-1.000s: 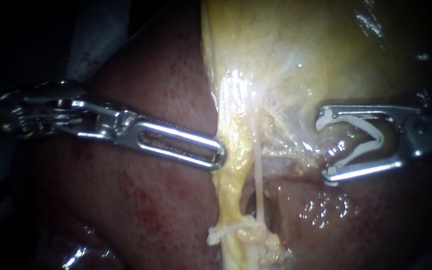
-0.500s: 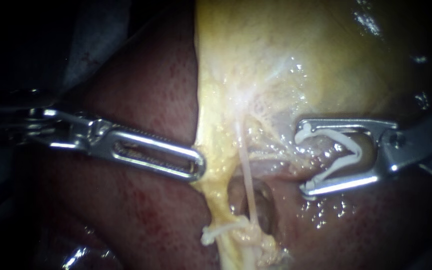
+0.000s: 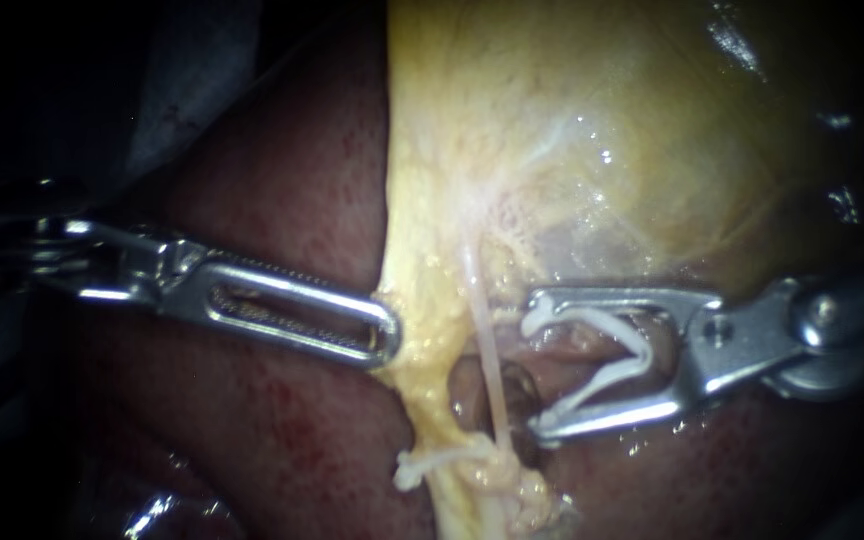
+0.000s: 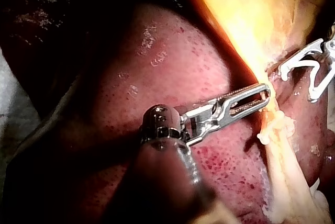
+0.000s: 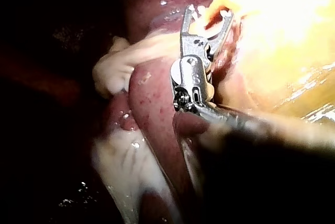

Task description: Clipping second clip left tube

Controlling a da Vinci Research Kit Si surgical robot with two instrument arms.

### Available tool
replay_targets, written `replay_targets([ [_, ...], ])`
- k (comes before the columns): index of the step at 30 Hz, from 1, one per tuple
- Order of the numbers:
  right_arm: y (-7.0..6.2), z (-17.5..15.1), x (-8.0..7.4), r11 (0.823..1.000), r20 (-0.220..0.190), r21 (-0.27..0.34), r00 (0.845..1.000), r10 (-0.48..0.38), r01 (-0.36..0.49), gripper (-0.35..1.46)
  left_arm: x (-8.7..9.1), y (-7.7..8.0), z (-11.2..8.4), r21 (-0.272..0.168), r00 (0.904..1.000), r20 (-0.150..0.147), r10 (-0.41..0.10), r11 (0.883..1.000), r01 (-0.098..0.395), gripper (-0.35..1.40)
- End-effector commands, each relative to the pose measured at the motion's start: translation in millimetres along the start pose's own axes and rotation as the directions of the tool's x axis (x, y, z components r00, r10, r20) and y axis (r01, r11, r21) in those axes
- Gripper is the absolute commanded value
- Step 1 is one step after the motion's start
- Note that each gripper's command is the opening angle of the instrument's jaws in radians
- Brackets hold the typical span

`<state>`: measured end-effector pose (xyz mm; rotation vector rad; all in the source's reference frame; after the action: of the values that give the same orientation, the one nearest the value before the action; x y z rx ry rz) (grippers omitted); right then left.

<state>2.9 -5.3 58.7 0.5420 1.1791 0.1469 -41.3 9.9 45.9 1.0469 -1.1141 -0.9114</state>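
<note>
Liver (image 3: pixel 282 430) as background. Left instrument (image 3: pixel 384 338): claw closed on yellow tissue (image 3: pixel 417 300). Right instrument (image 3: pixel 532 375): claw wide, carrying open clip (image 3: pixel 592 320). Thin tube (image 3: pixel 487 340) at clip's 9 o'clock, not yet inside. Risk: closing early misses tube or pinches liver.

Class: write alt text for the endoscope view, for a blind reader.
The right instrument's claw holds an open white clip beside a thin pale tube. The left instrument grips the yellow tissue edge; another white clip sits lower on the tube.

Open white clip (image 3: pixel 582 316) lies just beside thin pale tube (image 3: pixel 485 348).
</note>
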Motion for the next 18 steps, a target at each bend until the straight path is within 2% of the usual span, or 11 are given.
replay_targets([
  [1,-0.1,0.7,-0.6,1.000,0.003,0.006,1.000,0.003,-0.003,0.59,0.0,0.1,0.0,0.000,1.0000,-0.001,0.000,1.000,0.000,-0.35],
  [5,-0.3,2.5,-2.4,1.000,0.023,0.020,1.000,0.017,-0.017,0.59,0.0,0.1,0.0,0.000,1.0000,-0.001,0.000,1.000,0.000,-0.35],
  [10,0.0,3.2,-4.0,0.999,0.046,0.021,0.999,0.025,-0.026,0.59,0.0,0.1,0.0,0.000,1.0000,-0.001,0.000,1.000,0.000,-0.35],
  [18,0.4,3.6,-4.7,0.999,0.052,0.018,0.998,0.028,-0.029,0.59,0.1,0.0,0.0,0.000,1.0000,0.000,0.000,1.000,0.000,-0.35],
])
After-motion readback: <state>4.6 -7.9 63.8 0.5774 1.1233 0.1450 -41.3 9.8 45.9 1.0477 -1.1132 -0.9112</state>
